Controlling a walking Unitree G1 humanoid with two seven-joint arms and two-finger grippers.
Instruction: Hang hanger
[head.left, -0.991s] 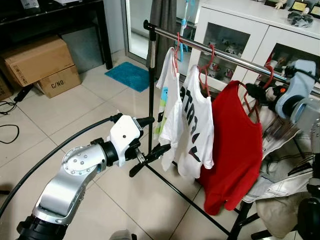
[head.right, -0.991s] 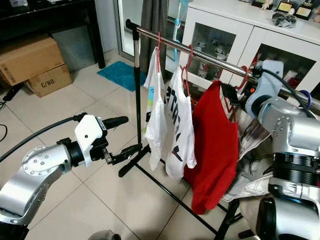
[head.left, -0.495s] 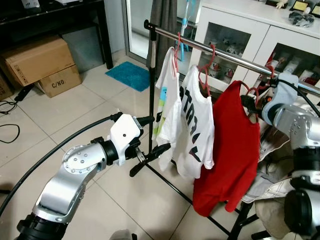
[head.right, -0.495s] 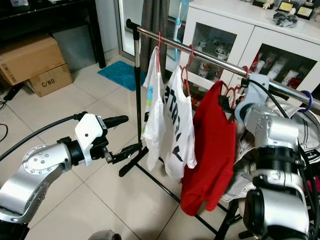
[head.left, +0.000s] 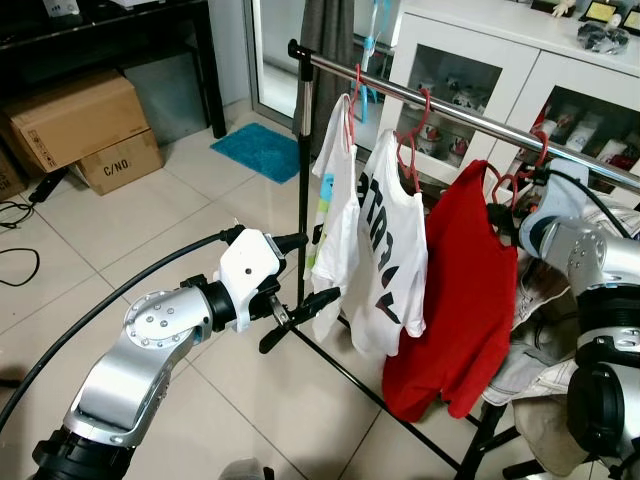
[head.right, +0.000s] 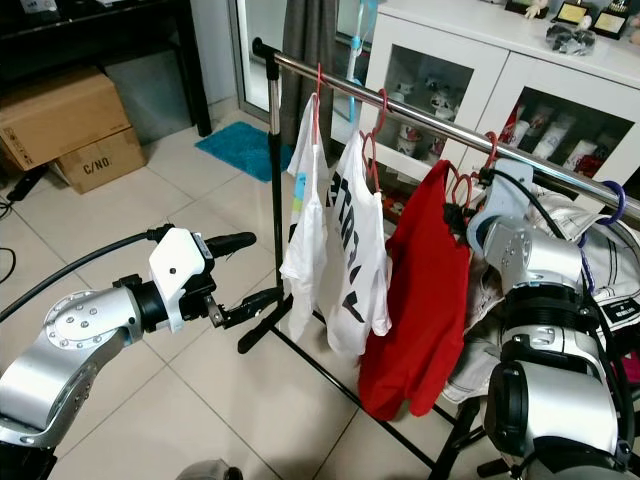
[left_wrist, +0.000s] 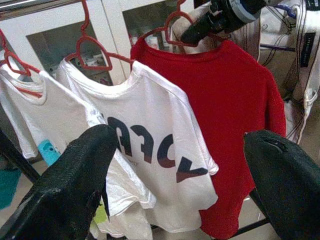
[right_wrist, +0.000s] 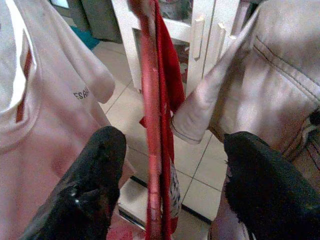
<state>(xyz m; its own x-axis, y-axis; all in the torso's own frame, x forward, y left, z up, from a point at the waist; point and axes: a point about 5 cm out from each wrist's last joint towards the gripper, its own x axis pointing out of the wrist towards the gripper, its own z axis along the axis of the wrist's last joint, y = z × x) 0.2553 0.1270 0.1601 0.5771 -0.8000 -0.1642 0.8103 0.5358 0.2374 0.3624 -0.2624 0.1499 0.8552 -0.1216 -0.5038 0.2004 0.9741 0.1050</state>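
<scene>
Hanger (right_wrist: 152, 120) now hangs on the rail (head.left: 470, 118); right end effector (right_wrist: 170, 185) has let go, fingers wide around it.

We see a glossy chrome metal rail (head.left: 470, 115), matt red cloth shirt (head.left: 460, 300) on a red plastic hanger (head.left: 497, 187), soft white cotton shirts (head.left: 385, 240), smooth pale glazed floor tiles (head.left: 130, 230), brown paper cartons (head.left: 75, 120), white lacquered cabinet (head.left: 470, 40).

Tiled floor (head.left: 130, 225), white cabinet (head.left: 480, 60), cardboard boxes (head.left: 75, 130)
</scene>
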